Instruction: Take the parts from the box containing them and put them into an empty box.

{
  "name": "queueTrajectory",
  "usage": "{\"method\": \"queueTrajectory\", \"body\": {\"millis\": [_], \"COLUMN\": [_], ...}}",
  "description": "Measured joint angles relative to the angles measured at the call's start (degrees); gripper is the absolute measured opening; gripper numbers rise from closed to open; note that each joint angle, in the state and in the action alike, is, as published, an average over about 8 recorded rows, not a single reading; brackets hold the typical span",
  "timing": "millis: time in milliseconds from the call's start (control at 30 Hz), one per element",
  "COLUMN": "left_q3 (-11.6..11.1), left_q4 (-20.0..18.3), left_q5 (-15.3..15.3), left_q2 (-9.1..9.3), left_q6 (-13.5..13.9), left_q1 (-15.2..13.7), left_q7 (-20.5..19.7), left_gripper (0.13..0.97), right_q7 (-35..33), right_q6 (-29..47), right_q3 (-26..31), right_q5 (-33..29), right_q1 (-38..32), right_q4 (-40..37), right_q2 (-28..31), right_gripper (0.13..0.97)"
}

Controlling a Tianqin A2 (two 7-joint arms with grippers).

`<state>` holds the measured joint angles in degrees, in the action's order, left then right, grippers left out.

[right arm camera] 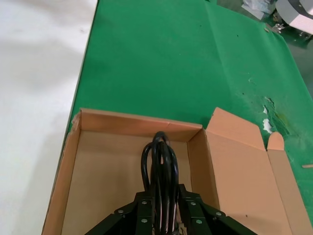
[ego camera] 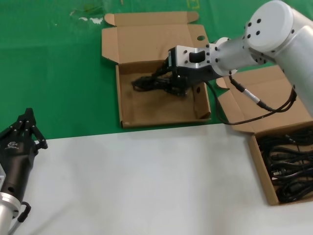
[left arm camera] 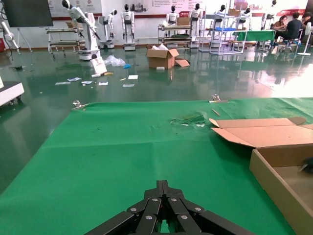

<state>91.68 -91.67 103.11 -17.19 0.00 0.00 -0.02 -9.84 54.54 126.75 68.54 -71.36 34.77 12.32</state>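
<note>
Two cardboard boxes are seen in the head view. One squarish mailer box (ego camera: 161,105), with round holes in its lid and side flap, is found at the upper centre of the frame; one narrower carton (ego camera: 261,169) is found at the lower right edge. One black power cord bundle (ego camera: 154,82) is counted inside the squarish box. Several more black cords (ego camera: 289,166) are heaped in the narrower carton, but an exact count cannot be made because they overlap. Two grippers are counted: one left gripper (ego camera: 27,122) at the lower left and one right gripper (ego camera: 173,83) at the upper centre.
</note>
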Motion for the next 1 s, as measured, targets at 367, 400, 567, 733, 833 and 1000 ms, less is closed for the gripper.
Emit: {"method": "queueTrajectory", "body": {"millis": [367, 400, 567, 733, 833, 1000], "left_q3": [0.00, 0.00, 0.00, 0.00, 0.00, 0.00], "left_q4": [0.00, 0.00, 0.00, 0.00, 0.00, 0.00], "left_q5": [0.00, 0.00, 0.00, 0.00, 0.00, 0.00], "left_q2": [0.00, 0.00, 0.00, 0.00, 0.00, 0.00], "left_q6": [0.00, 0.00, 0.00, 0.00, 0.00, 0.00], "left_q1": [0.00, 0.00, 0.00, 0.00, 0.00, 0.00], "left_q7": [0.00, 0.00, 0.00, 0.00, 0.00, 0.00], "left_gripper": [0.140, 0.140, 0.140, 0.140, 0.140, 0.140], "right_q7": [3.45, 4.45, 10.37, 16.02, 18.04, 19.20], "right_q6": [0.50, 0.58, 0.63, -0.70, -2.46, -5.19], "right_q3": [-1.22, -1.51, -3.66, -6.88, -8.92, -11.21], "right_q5": [1.09, 1.17, 1.87, 3.60, 5.09, 7.03], "right_q1": [1.92, 2.52, 7.00, 14.22, 19.04, 24.63], "right_q4": [5.82, 7.57, 17.95, 28.83, 33.98, 38.72], "right_q2": [2.54, 3.32, 7.98, 13.15, 15.51, 17.43], "right_gripper": [0.268, 0.289, 0.370, 0.483, 0.550, 0.650]}}
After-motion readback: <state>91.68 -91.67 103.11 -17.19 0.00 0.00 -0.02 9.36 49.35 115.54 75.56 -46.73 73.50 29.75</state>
